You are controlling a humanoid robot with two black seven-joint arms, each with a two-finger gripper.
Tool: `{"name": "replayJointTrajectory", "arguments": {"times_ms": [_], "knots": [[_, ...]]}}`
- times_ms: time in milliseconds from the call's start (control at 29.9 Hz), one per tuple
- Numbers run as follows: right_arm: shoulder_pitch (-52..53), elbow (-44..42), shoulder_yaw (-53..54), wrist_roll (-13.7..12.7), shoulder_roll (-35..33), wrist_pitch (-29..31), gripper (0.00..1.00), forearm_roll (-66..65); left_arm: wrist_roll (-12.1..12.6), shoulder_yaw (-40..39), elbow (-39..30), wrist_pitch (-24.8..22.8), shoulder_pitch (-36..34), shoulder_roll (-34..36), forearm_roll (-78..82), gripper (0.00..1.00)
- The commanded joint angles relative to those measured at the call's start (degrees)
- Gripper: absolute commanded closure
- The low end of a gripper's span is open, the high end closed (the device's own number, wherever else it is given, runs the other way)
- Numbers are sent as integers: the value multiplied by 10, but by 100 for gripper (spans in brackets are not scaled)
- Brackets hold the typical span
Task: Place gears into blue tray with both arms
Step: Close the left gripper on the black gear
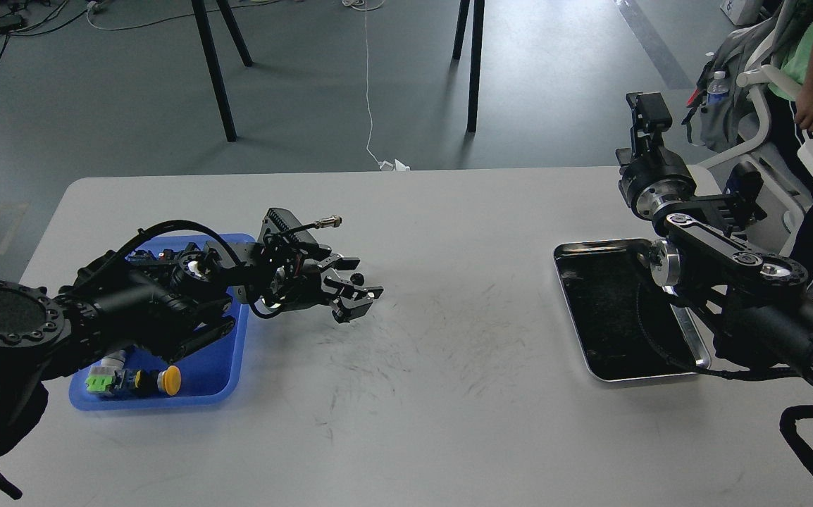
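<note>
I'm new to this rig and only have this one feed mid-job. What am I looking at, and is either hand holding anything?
This is the view from the robot's own head, looking down at a white table. The two black arms are the robot's.

The left hand reaches past the blue tray, which holds coloured push-button switches. A small black gear sits at its fingertips, over the table and not yet in the tray; I cannot tell if it is gripped.

The right hand is held out roughly level, beyond the steel tray. It is too dark to tell whether it is open, but it is holding nothing.
</note>
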Motion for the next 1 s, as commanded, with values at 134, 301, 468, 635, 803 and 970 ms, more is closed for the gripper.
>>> {"name": "replayJointTrajectory", "arguments": {"times_ms": [134, 301, 468, 635, 803, 970], "knots": [[-1, 0, -1, 0, -2, 0, 2, 0, 0, 0, 4, 0, 3, 3, 0, 41], [-1, 0, -2, 0, -2, 0, 2, 0, 0, 0, 7, 5, 5, 2, 0, 46], [-1, 0, -2, 0, -2, 0, 2, 0, 0, 0, 11, 10, 12, 1, 0, 50], [-1, 0, -2, 1, -2, 0, 2, 0, 0, 0, 12, 19, 14, 0, 0, 57], [-1, 0, -2, 1, -2, 0, 2, 0, 0, 0, 15, 26, 19, 0, 0, 60], [-1, 0, -4, 1, -2, 0, 2, 0, 0, 0, 15, 27, 20, 1, 0, 67]]}}
